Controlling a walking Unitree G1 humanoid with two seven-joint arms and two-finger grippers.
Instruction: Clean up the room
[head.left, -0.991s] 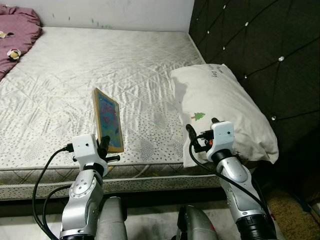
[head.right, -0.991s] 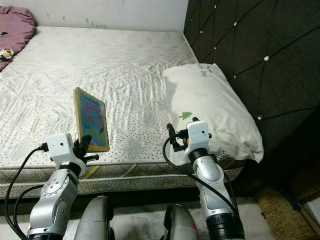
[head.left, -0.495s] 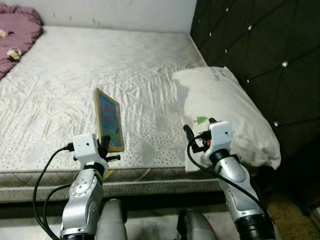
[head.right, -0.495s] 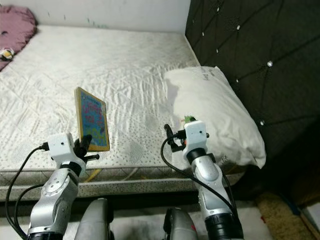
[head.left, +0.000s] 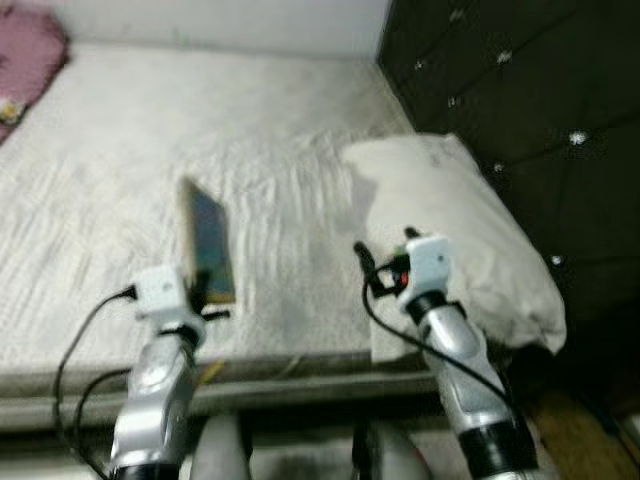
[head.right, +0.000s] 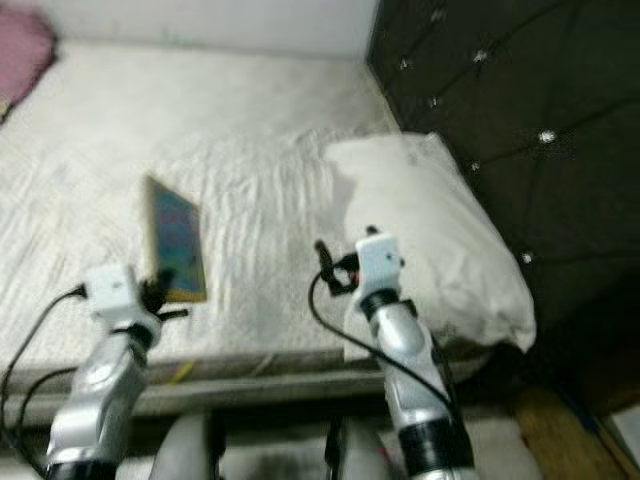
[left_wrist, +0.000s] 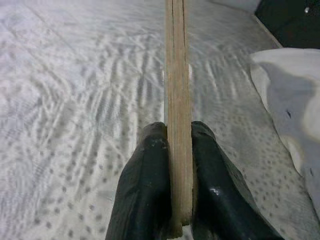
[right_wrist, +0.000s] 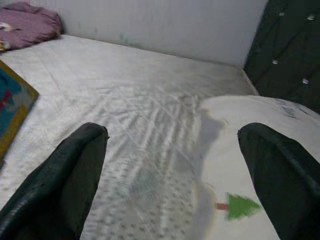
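Views shifted, blurred, book (head.left: 207, 246) cover unreadable

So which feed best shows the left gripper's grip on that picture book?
The left wrist view: the left gripper is shut on the picture book, seen edge-on, one finger on each cover. Both eye views are blurred; they show the book's blue cover upright above the mattress. The right wrist view catches one corner.

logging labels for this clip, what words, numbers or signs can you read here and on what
No text can be read.
Book, shut in the left gripper: colourful cover, lettering too blurred.
Pillow: dark writing near its top edge, too blurred; a small green tree picture, no words.
Right gripper: open, no markings.
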